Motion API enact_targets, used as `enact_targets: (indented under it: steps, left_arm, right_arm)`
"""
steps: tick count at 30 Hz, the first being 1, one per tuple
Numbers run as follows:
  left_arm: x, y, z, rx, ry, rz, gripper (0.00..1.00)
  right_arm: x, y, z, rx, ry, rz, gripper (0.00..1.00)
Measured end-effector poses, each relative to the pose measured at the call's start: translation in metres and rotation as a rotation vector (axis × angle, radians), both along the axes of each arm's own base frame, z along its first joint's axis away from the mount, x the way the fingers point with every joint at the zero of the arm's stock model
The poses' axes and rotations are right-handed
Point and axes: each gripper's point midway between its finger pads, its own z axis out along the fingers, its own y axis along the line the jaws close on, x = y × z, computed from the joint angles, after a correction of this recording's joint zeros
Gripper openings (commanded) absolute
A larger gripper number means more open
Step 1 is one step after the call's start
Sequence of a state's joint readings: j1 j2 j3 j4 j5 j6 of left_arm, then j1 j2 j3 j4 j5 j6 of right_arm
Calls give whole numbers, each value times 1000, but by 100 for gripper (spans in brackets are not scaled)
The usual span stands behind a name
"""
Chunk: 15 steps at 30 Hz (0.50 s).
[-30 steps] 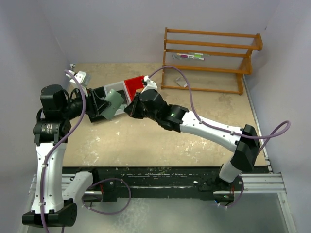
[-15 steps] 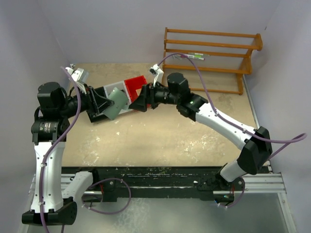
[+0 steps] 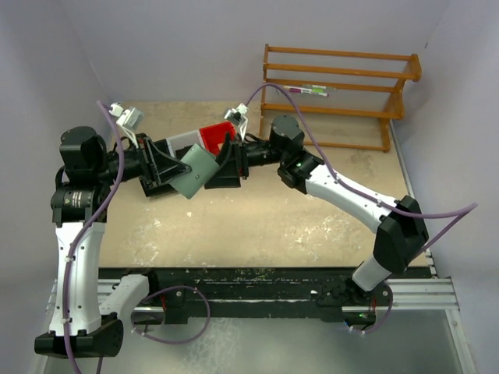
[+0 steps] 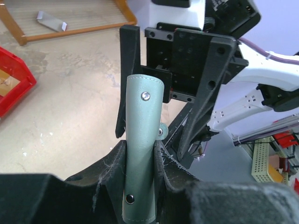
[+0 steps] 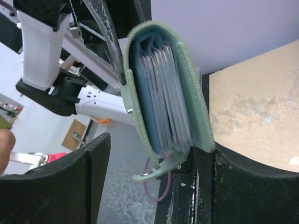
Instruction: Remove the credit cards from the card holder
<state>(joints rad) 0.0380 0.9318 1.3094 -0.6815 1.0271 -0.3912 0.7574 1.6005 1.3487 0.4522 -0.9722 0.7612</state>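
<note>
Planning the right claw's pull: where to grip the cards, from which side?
Pinch the cards' bare edges at the holder's open mouth, coming in opposite the left claw, which clamps the far end. Only there do the cards show; elsewhere the holder covers them.

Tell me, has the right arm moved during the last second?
Yes. In the top view the right arm has risen and turned its claw, and its open jaws now flank the card holder.
</note>
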Motion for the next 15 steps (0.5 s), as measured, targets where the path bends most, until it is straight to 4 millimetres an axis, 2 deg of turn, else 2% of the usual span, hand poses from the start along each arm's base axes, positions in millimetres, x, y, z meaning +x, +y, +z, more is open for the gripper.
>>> enact_targets:
  steps: [6,10,13,15]
  left_arm:
    - [-8,-6,9,-49,24,-50,0]
    - [-14,-10,17,-95,52,-86,0]
    - [-16,-12,20,-116,67,-106,0]
    - [-17,-13,20,-128,80,-115,0]
  right_arm:
    - [-12,-4,-7,36,35,64,58]
    - [-21,-8,-14,51,61,102,44]
    - [-24,-9,-10,69,59,114,30]
    - [-26,-10,-7,84,51,122,26]
